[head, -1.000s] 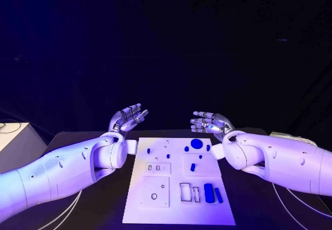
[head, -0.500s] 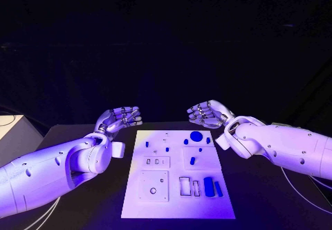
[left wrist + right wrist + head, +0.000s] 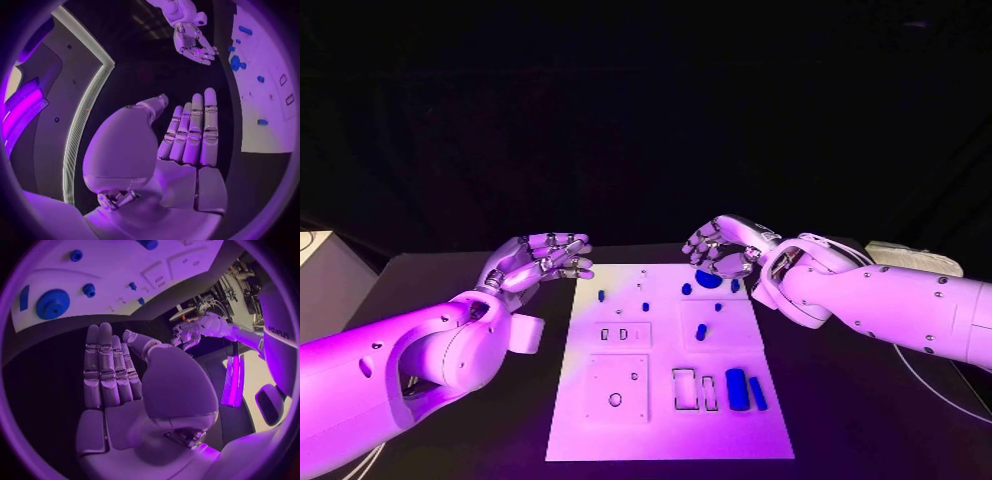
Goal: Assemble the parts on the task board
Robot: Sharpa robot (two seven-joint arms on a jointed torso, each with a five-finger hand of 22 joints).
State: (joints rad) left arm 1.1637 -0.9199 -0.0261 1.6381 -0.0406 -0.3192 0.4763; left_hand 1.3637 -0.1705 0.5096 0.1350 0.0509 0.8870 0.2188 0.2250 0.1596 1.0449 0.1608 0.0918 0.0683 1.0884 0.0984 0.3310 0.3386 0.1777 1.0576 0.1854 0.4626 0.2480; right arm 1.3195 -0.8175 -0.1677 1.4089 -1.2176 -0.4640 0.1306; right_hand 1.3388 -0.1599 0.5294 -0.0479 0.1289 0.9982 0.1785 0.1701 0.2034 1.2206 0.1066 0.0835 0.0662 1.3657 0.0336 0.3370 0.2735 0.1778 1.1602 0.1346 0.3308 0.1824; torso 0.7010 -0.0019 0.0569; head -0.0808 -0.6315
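Head view. The task board [image 3: 669, 365] lies in the middle of the black table [image 3: 862, 410]. Small blue parts sit on it: a round gear [image 3: 710, 280] at the far edge, small pegs [image 3: 645, 305] scattered near it, and two long blue bars [image 3: 736, 388] in the near right area. The left hand [image 3: 538, 261] hovers off the board's far left corner, fingers loosely bent, holding nothing. The right hand [image 3: 724, 247] hangs above the far right corner, just over the gear, fingers curled inward, also holding nothing.

Left wrist view. The left hand [image 3: 187, 145] shows straight, released fingers over bare table; the board [image 3: 265, 95] lies off to one side.

Right wrist view. The right hand [image 3: 115, 372] shows extended fingers side by side, with the gear [image 3: 52, 304] beyond the fingertips.

Risk, as judged: the parts are small and closely spaced, so a descending right hand could knock neighbouring pegs or push the gear off the edge.
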